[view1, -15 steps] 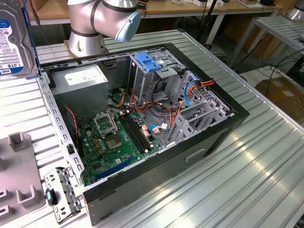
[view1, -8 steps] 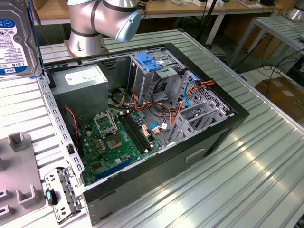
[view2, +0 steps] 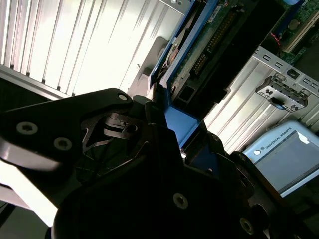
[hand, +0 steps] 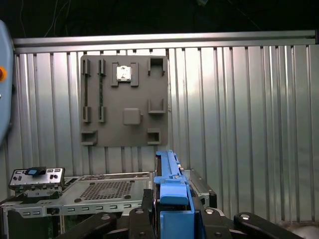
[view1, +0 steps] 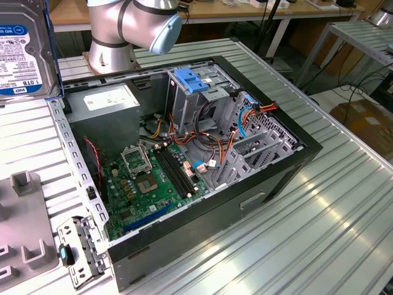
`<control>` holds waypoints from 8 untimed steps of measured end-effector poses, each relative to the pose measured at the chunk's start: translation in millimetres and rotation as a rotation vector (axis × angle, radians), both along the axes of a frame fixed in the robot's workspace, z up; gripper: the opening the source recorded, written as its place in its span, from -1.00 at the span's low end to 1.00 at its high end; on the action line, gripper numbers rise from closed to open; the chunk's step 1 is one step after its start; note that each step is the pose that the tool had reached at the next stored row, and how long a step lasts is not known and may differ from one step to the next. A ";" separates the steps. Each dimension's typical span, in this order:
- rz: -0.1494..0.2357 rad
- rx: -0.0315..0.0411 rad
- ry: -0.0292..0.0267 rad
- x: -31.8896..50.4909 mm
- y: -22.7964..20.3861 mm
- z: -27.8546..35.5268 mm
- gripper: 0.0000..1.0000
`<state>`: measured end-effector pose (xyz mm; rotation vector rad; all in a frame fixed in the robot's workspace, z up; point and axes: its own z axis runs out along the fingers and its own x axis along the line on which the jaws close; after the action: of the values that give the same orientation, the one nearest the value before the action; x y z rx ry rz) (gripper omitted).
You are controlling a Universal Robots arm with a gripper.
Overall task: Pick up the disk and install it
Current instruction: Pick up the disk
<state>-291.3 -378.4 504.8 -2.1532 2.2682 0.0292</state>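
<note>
Since the fingers (hand: 148, 201) grip it, the disk (hand: 173, 199) (blue rail showing) sits between them

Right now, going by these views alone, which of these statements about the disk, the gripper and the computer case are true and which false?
1. The gripper is shut on the disk, at its blue rail. True.
2. The disk sits inside the drive cage. False: it is held outside the computer case, at the exterior view's left.
3. The computer case lies open, with its motherboard showing. True.
4. The drive cage has a red top. False: it is blue.
</note>
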 end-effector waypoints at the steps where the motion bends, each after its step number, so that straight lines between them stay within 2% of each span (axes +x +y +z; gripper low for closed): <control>1: 0.000 -0.0001 0.0000 2.0 0.0 0.0 -0.25; 8: 0.000 0.0000 0.0000 10.7 0.0 -0.1 -0.25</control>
<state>-280.6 -378.4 504.7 -2.1533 2.2682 0.0292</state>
